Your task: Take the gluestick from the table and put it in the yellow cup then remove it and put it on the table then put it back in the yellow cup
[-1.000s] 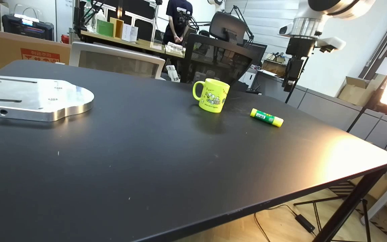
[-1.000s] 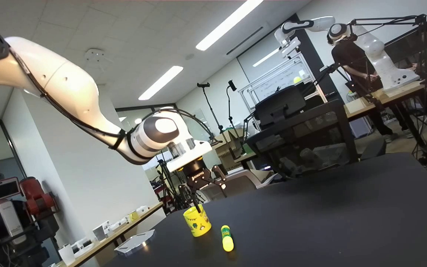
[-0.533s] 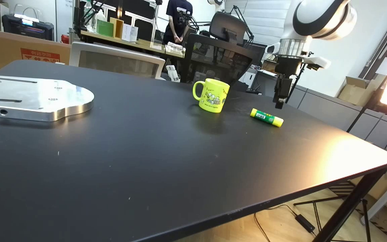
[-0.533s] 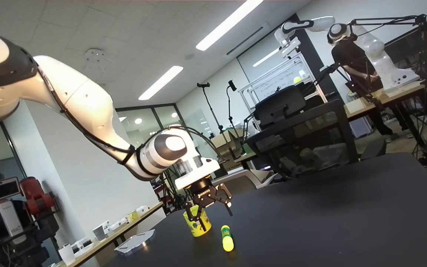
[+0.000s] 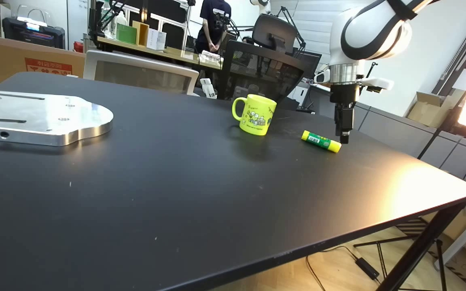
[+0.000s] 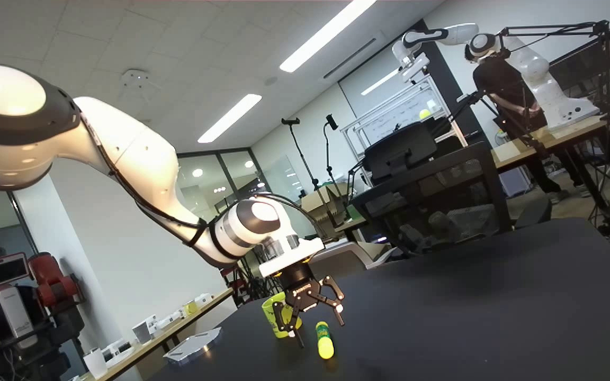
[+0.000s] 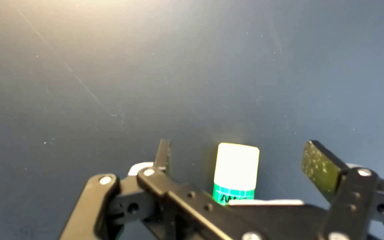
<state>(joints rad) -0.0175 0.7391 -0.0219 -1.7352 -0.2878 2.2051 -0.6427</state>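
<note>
One glue stick [image 5: 320, 140] lying on its side on the counter [image 5: 176, 182], with the yellow cup [image 5: 256, 115] upright, apart to the left and a little farther in an exterior view. Pincer [image 7: 238, 146] spread wide and holding nothing; in the wrist view, with the yellow end of the glue stick between its pads [image 7: 320, 170], apparently touching neither. Most likely trouble from here: gripping only by that end, caused by standing apparently close to the tip instead of the middle, and then lifting it tilted, with difficult entry into the yellow cup later. Possible also to roll or push the round body, if closing unevenly, or to press the pads on the counter, if going too low; gap hard to judge. Arm [image 6: 141, 164] stretched in from the left in an exterior view, sloping down to the right, bent at the wrist, pointing the pincer nearly straight down.
</note>
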